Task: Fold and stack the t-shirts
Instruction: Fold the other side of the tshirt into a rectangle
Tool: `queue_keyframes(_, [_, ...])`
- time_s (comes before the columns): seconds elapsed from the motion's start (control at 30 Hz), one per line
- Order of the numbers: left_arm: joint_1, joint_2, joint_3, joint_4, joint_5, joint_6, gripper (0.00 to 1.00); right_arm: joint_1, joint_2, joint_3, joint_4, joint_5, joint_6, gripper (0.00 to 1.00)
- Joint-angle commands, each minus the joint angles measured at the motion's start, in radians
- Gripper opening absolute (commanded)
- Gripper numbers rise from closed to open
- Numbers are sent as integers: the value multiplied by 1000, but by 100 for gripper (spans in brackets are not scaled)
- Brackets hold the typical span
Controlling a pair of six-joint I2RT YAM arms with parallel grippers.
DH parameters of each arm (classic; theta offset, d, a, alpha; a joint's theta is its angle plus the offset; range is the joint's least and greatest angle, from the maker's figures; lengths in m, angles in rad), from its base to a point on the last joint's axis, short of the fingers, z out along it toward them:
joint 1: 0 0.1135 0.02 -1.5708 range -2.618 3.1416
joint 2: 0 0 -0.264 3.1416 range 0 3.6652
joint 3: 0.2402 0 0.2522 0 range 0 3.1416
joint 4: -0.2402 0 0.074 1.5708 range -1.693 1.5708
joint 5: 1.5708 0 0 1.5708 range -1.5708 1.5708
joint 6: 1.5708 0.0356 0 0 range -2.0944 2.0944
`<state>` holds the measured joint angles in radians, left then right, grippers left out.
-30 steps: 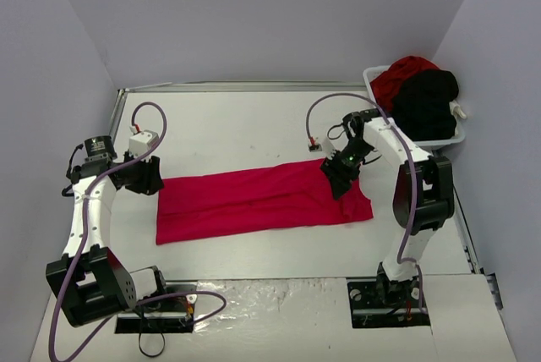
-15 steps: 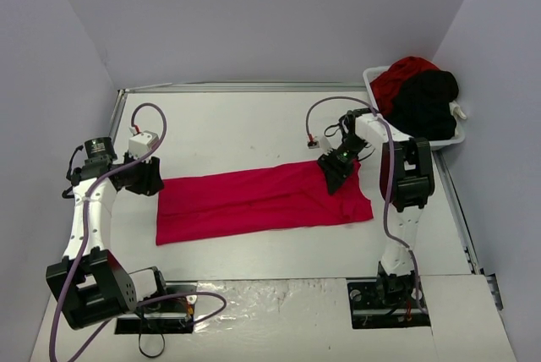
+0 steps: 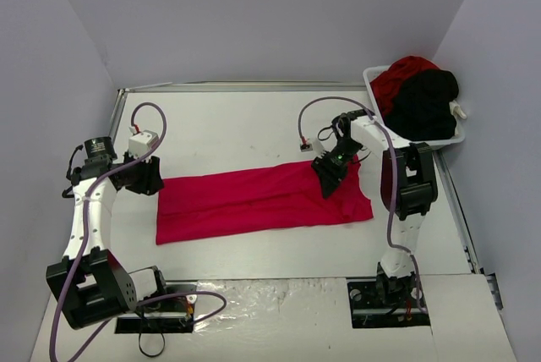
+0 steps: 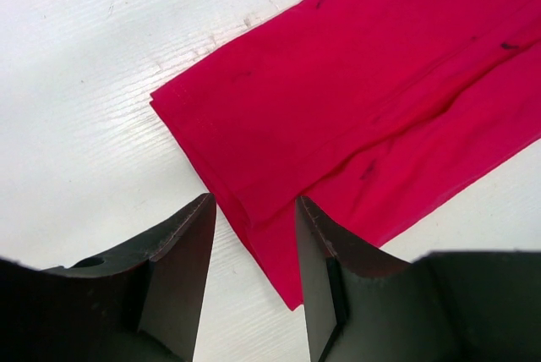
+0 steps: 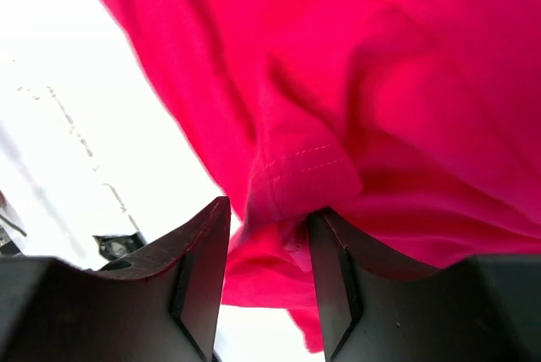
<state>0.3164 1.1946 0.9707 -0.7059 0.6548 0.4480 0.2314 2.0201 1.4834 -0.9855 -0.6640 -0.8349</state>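
A bright red t-shirt [image 3: 262,197] lies on the table as a long folded strip. My left gripper [image 3: 150,178] sits at the strip's left end. In the left wrist view that gripper [image 4: 254,201] is open, and the shirt's folded corner [image 4: 254,235] lies on the table between its fingers [image 4: 182,260]. My right gripper [image 3: 331,174] is on the strip's right end. Seen from the right wrist, it [image 5: 269,210] stands open around a bunched hem of the red cloth [image 5: 304,167], which touches the right finger. More t-shirts, one red [image 3: 404,70] and one black [image 3: 427,101], are heaped in the basket.
The white plastic basket [image 3: 441,141] stands at the back right corner, close to the right arm. Purple cables loop over both arms. Grey walls close in the table on three sides, with a metal rail [image 3: 254,87] along the far edge.
The right gripper has shifted a little to the left over the shirt's right end, and its jaws have narrowed slightly around the cloth. The left arm has stayed still.
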Motion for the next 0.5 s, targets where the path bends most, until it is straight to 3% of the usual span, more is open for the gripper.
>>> queue_keyframes(0.0, [4, -38, 6, -1, 23, 0, 41, 35, -92, -41, -79, -49, -3, 37])
queue_keyframes(0.47, [4, -41, 10, -6, 28, 1, 41, 134, -158, -132, -85, -72, 3, 39])
